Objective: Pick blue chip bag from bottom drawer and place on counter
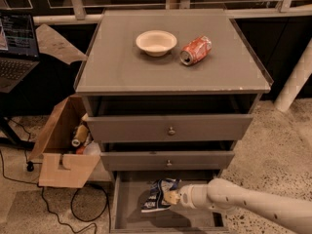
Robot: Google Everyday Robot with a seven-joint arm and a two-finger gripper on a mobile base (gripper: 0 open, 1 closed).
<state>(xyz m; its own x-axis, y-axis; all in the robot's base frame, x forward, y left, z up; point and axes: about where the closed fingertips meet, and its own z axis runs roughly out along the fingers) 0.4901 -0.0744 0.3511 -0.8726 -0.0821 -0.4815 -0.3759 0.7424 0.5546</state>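
The blue chip bag [155,195], crumpled dark blue and white, hangs from my gripper, just above the open bottom drawer's grey floor. My gripper [171,197] is down inside the drawer at the bag's right edge and holds it. My white arm [243,204] reaches in from the lower right. The counter [122,67] is the flat grey top of the cabinet, above the two upper drawers.
On the counter stand a white bowl [156,42] and a tipped orange-red soda can [196,50]. The top drawer [170,126] is pulled out a little. An open cardboard box [63,167] with bottles sits left of the cabinet, with cables on the floor. A laptop [17,43] is at far left.
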